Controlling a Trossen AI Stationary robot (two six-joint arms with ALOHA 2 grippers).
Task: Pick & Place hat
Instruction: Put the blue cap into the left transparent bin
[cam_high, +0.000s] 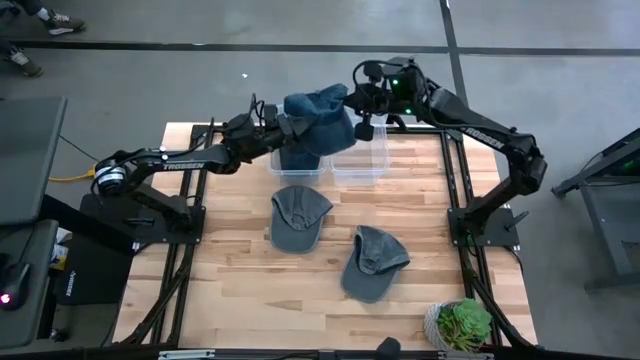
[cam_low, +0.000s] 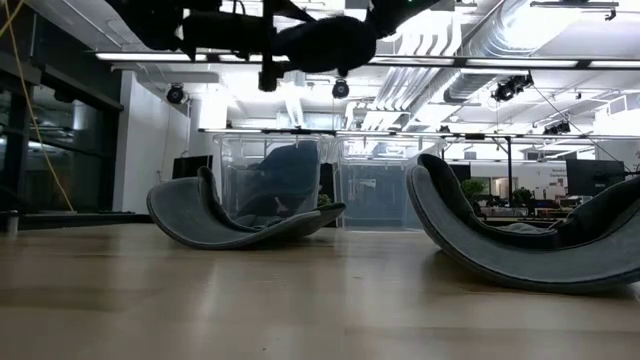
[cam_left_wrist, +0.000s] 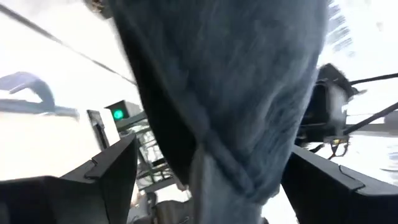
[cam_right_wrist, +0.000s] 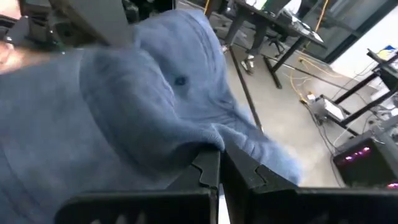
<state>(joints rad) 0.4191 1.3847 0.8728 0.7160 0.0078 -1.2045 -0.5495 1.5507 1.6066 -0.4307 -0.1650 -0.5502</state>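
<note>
Hanging above the left clear bin (cam_high: 298, 160) at the back of the surface (cam_high: 240, 290), the blue hat (cam_high: 318, 118) is carried between both arms. It is pinched at its edge by the right gripper (cam_high: 352, 100), pressed together from the right, while the left gripper (cam_high: 290, 125) is spread around its left side.
</note>
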